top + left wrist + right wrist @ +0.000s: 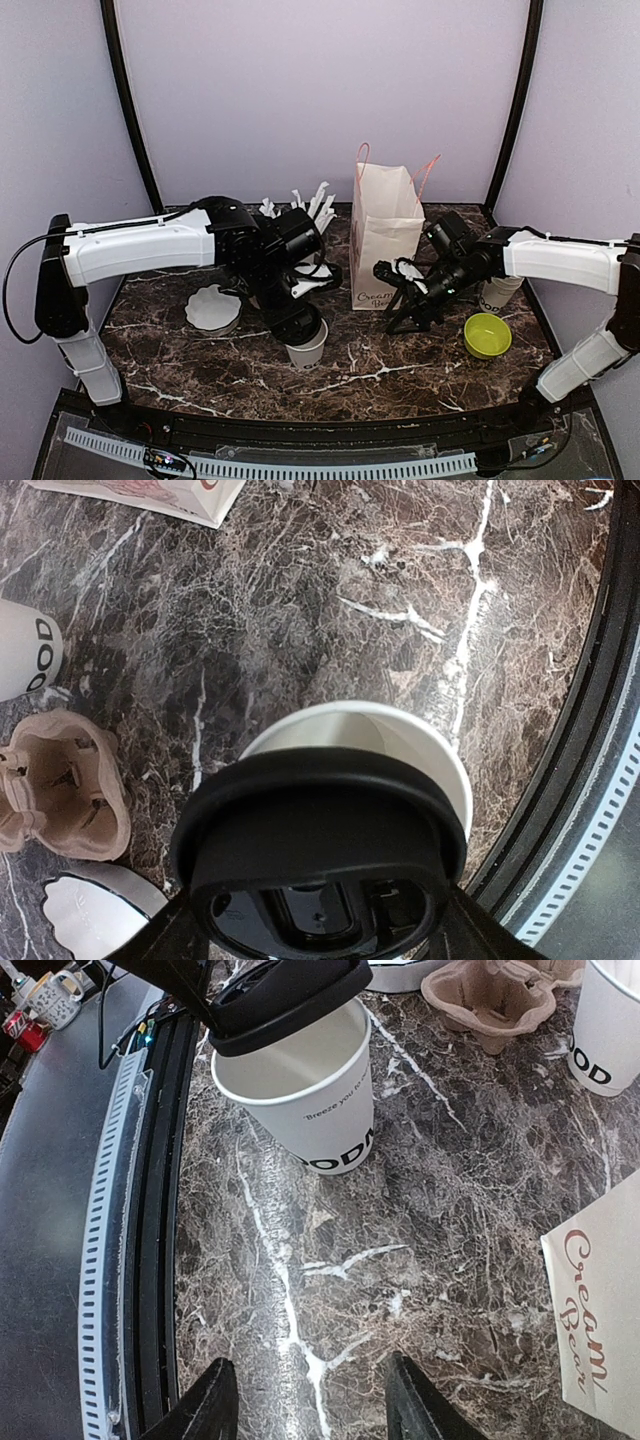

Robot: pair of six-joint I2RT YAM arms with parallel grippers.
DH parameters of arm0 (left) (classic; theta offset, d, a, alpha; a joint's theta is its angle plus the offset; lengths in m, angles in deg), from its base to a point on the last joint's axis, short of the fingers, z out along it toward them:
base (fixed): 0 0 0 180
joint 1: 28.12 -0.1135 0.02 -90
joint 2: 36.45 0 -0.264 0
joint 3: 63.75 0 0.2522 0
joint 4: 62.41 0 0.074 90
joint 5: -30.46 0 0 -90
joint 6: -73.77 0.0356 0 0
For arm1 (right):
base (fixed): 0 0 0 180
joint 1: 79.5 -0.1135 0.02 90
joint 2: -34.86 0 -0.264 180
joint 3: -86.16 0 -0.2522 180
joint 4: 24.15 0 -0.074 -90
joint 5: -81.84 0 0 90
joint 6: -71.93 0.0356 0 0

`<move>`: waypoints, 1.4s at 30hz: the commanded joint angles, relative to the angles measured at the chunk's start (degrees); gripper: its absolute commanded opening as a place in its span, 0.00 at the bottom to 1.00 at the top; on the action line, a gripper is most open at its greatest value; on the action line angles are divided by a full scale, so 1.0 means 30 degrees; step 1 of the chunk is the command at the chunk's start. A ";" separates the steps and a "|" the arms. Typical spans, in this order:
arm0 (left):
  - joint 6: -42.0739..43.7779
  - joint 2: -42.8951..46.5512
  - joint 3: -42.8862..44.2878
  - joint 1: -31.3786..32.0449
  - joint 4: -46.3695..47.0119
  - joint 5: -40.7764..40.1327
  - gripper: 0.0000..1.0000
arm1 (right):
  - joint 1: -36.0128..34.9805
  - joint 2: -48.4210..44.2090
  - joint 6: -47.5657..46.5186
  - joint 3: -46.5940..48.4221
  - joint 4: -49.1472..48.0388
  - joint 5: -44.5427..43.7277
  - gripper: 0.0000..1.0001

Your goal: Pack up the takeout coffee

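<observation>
**One white cup (318,1100) uncapped, black lid (315,820) held over it**

I find the left gripper (320,932) clamped on the black lid, held tilted over the mouth of the white cup (black lettering near its base); I cannot tell whether lid and rim touch. That cup stands upright on the marble table (450,1260) near its front edge. The right gripper (312,1400) hangs low over the marble with jaws apart and nothing between them, the paper bag (600,1320) near it. A second cup (608,1025) stands next to the cardboard carrier (495,1000), its top out of frame.
</observation>
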 commanded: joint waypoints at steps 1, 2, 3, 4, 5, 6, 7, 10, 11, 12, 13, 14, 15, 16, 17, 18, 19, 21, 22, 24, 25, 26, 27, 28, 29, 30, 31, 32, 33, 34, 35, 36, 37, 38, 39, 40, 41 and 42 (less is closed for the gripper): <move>0.0267 -0.0266 0.0720 0.0088 -0.0504 0.0768 0.72 | -0.0193 0.0166 -0.0322 -0.0091 0.0187 -0.0063 0.50; 0.0275 -0.0297 0.0803 0.0088 -0.0523 0.0880 0.72 | -0.0193 0.0163 -0.0320 -0.0085 0.0207 -0.0063 0.50; 0.0295 -0.0364 0.0875 0.0088 -0.0538 0.0903 0.72 | -0.0193 0.0126 -0.0338 -0.0103 0.0209 -0.0063 0.50; 0.0318 -0.0390 0.0921 0.0088 -0.0540 0.0935 0.72 | -0.0193 0.0132 -0.0351 -0.0085 0.0210 -0.0077 0.50; 0.0350 -0.0446 0.1021 0.0088 -0.0542 0.0960 0.72 | -0.0219 0.0148 -0.0345 -0.0099 0.0210 -0.0090 0.50; 0.0375 -0.0489 0.1097 0.0088 -0.0543 0.1001 0.72 | -0.0222 0.0157 -0.0374 -0.0083 0.0232 -0.0092 0.50; 0.0423 -0.0544 0.1183 0.0088 -0.0543 0.1022 0.72 | -0.0230 0.0162 -0.0378 -0.0080 0.0231 -0.0118 0.50; 0.0518 -0.0673 0.1266 0.0088 -0.0482 0.1191 0.72 | -0.0222 0.0192 -0.0428 -0.0096 0.0276 -0.0136 0.50; 0.0539 -0.0802 0.1306 0.0073 -0.0520 0.1264 0.72 | -0.0244 0.0214 -0.0432 -0.0082 0.0291 -0.0134 0.50; 0.0557 -0.0937 0.1327 0.0081 -0.0633 0.1286 0.72 | -0.0247 0.0220 -0.0436 -0.0055 0.0289 -0.0149 0.50; 0.0571 -0.0999 0.1343 0.0086 -0.0690 0.1302 0.72 | -0.0251 0.0221 -0.0448 -0.0070 0.0305 -0.0150 0.50; 0.0573 -0.1103 0.1345 0.0087 -0.0807 0.1276 0.72 | -0.0252 0.0221 -0.0460 -0.0072 0.0313 -0.0151 0.50; 0.0560 -0.1155 0.1347 0.0088 -0.0865 0.1263 0.72 | -0.0252 0.0236 -0.0476 -0.0072 0.0307 -0.0151 0.50; 0.0568 -0.1252 0.1348 0.0088 -0.0931 0.1241 0.73 | -0.0270 0.0249 -0.0477 -0.0061 0.0332 -0.0151 0.50; 0.0529 -0.1288 0.1341 0.0088 -0.0942 0.1247 0.74 | -0.0272 0.0250 -0.0489 -0.0063 0.0342 -0.0169 0.51; 0.0508 -0.1351 0.1344 0.0088 -0.0936 0.1263 0.75 | -0.0280 0.0250 -0.0491 -0.0074 0.0347 -0.0179 0.51; 0.0471 -0.1382 0.1347 0.0088 -0.0915 0.1340 0.76 | -0.0281 0.0251 -0.0513 -0.0061 0.0337 -0.0180 0.51; 0.0445 -0.1393 0.1370 0.0110 -0.0798 0.1411 0.80 | -0.0281 0.0279 -0.0520 -0.0046 0.0392 -0.0193 0.51; 0.0411 -0.1334 0.1390 0.0114 -0.0636 0.1432 0.81 | -0.0281 0.0280 -0.0520 -0.0028 0.0419 -0.0182 0.51; 0.0438 -0.1138 0.1404 0.0157 -0.0284 0.1514 0.92 | -0.0288 0.0265 -0.0498 -0.0030 0.0459 -0.0111 0.51; 0.0433 -0.1041 0.1405 0.0186 -0.0150 0.1513 0.97 | -0.0282 0.0245 -0.0492 -0.0015 0.0472 -0.0031 0.52; 0.0437 -0.0879 0.1443 0.0196 0.0046 0.1527 0.98 | -0.0281 0.0228 -0.0469 -0.0006 0.0524 0.0014 0.52; 0.0448 -0.0794 0.1483 0.0218 0.0103 0.1538 0.98 | -0.0296 0.0222 -0.0448 0.0032 0.0538 0.0046 0.52; 0.0455 -0.0627 0.1580 0.0226 0.0146 0.1496 0.99 | -0.0283 0.0221 -0.0412 0.0081 0.0617 0.0068 0.52; 0.0442 -0.0454 0.1640 0.0232 0.0124 0.1355 0.99 | -0.0281 0.0221 -0.0331 0.0185 0.0707 0.0144 0.52; 0.0417 -0.0318 0.1758 0.0234 -0.0083 0.1273 0.99 | -0.0285 0.0207 -0.0178 0.0334 0.0792 0.0230 0.52; 0.0394 0.0063 0.1817 0.0234 -0.0240 0.1042 0.99 | -0.0281 0.0179 -0.0034 0.0594 0.0989 0.0300 0.52; 0.0325 0.0292 0.1817 0.0235 -0.0511 0.0736 0.99 | -0.0281 0.0190 0.0064 0.0953 0.1274 0.0327 0.52; 0.0289 0.0948 0.1773 0.0235 -0.0616 0.0597 0.99 | -0.0281 0.0144 0.0238 0.1349 0.1533 0.0206 0.52; 0.0240 0.1321 0.1491 0.0235 -0.0565 0.0310 0.99 | -0.0281 0.0021 0.0556 0.1823 0.1675 -0.0095 0.51; 0.0173 0.2230 0.1229 0.0235 -0.0138 0.0237 0.99 | -0.0296 -0.0174 0.0804 0.2252 0.1715 -0.0448 0.51; -0.0067 0.2768 0.0542 0.0235 0.0245 -0.0586 0.99 | -0.0283 -0.0469 0.1051 0.2676 0.1621 -0.0796 0.51; -0.0229 0.3786 0.0095 0.0235 0.1265 -0.0928 0.99 | -0.0283 -0.0792 0.1696 0.2985 0.1007 -0.1198 0.52; -0.0688 0.4322 -0.0767 0.0220 0.1885 -0.1602 0.99 | -0.0296 -0.1253 0.2459 0.3192 0.0295 -0.1538 0.52; -0.1038 0.5295 -0.1248 0.0213 0.3052 -0.2198 0.99 | -0.0283 -0.1501 0.3042 0.3694 -0.0043 -0.1609 0.53; -0.2055 0.5721 -0.2157 0.0170 0.3642 -0.3290 0.99 | -0.0281 -0.1320 0.3448 0.4563 0.0292 -0.1494 0.53; -0.2424 0.6531 -0.2587 0.0144 0.4715 -0.3540 0.99 | -0.0281 -0.0913 0.3986 0.5547 0.0531 -0.1355 0.53; -0.3229 0.6925 -0.3503 0.0073 0.5250 -0.3793 0.98 | -0.0281 -0.0631 0.4606 0.6142 0.0470 -0.1191 0.53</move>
